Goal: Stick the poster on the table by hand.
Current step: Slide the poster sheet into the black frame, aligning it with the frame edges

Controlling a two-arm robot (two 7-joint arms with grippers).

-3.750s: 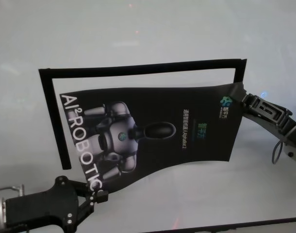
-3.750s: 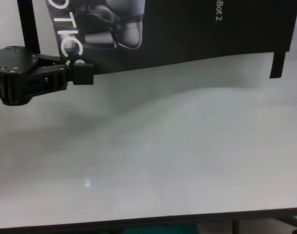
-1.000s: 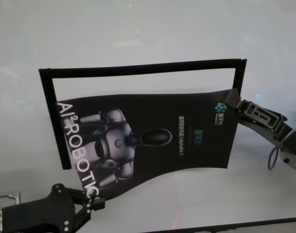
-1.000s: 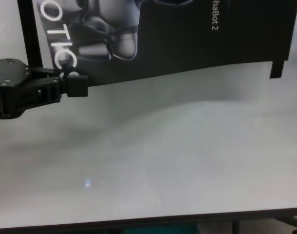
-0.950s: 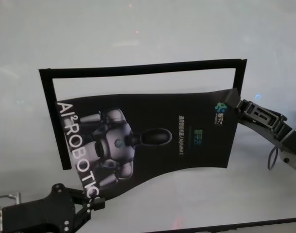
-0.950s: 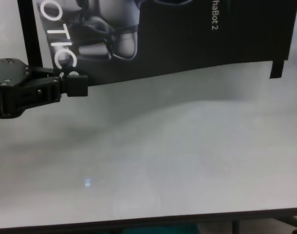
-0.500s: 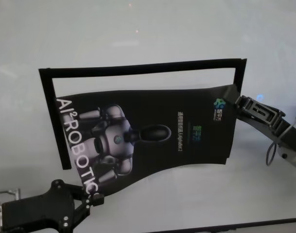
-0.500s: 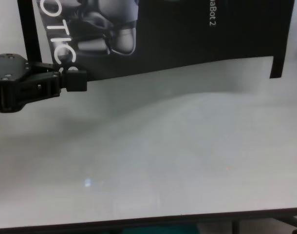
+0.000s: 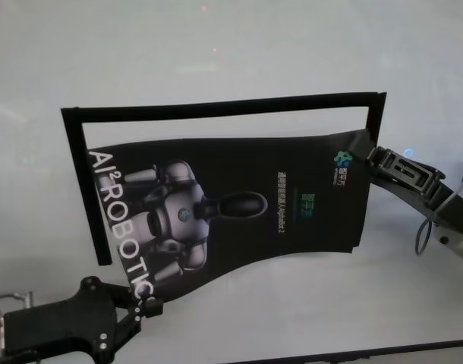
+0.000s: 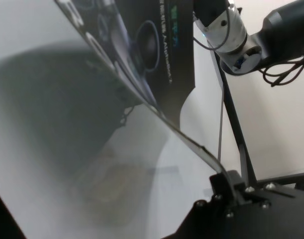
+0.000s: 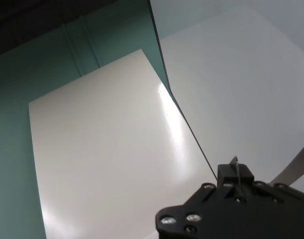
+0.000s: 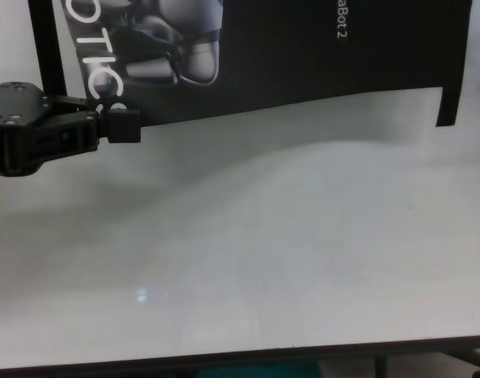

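The poster (image 9: 239, 201), a glossy black sheet showing a silver-grey robot figure and white lettering down one side, is held up over the white worktop (image 9: 216, 45) by both arms. It bows between its two held corners: in the left wrist view its thin edge sweeps in a curve clear of the surface, casting a broad soft shadow underneath.

The left gripper (image 9: 144, 309) is toward the near left corner of the worktop. Its jaws are clamped on the poster's near corner, just past the last white letter; the chest view shows the blocky black fingertip (image 12: 123, 126) pressed against the sheet's lower edge there.

The right gripper (image 9: 370, 158) reaches in from the right edge of the worktop and its jaws are pinched together on the poster's far right corner, beside the small green-and-blue logo. The right wrist view shows the sheet's pale back face (image 11: 107, 149) running away from those jaws.

Flat on the worktop lies a black tape outline (image 9: 216, 108) with three sides visible: a long strip toward the far edge, a strip down the left side and a short one on the right. The poster sits skewed inside it, its lettered side just inside the left strip, touching only its upper part, and its right corner close by the short right strip
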